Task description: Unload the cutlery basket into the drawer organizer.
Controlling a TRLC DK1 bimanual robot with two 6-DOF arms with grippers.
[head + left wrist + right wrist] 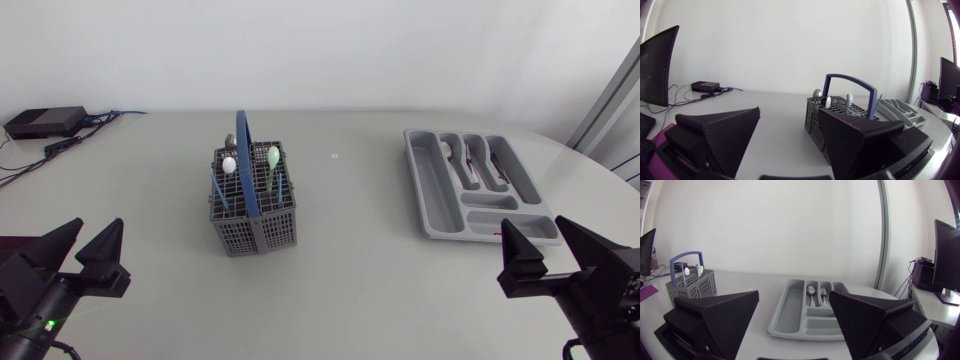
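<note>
- The left hand (98,226) sits low over the near edge of the worktop (350,260), its two broad black fingers spread wide with nothing between them.
- The right hand (533,224) sits the same way at the opposite near edge, fingers wide apart and empty. Both look parked in a ready pose, so unloading by either arm has not yet begun.
- Ahead of the left hand and slightly towards the right one stands the cutlery basket (255,236), a grey mesh box, well apart from the fingers.
- Its blue handle (245,160) arches upright over the middle. This probably means any reach has to come down on one side of it.
- Several pieces stand upright in the basket with their ends poking above the rim: a white spoon (229,165), a green spoon (273,157), a darker metal spoon (229,141) behind them and thin blue handles (215,190). Standing on end, they offer a free tip to pinch from above.
- Just ahead of the right hand lies the drawer organizer (425,178), a flat grey tray with long slots running away from the hand and short ones nearest it. It is well apart from the basket.
- Two of the long slots already hold a metal spoon (811,290) and a fork (823,294), lying flat along the slot. The rightmost long slot holds a thin dark piece too.
- By this layout, the left arm seems better placed to pick and the right to sort.
- Far beyond the left hand, at the back edge, sits a small black box (45,122) with cables.
</note>
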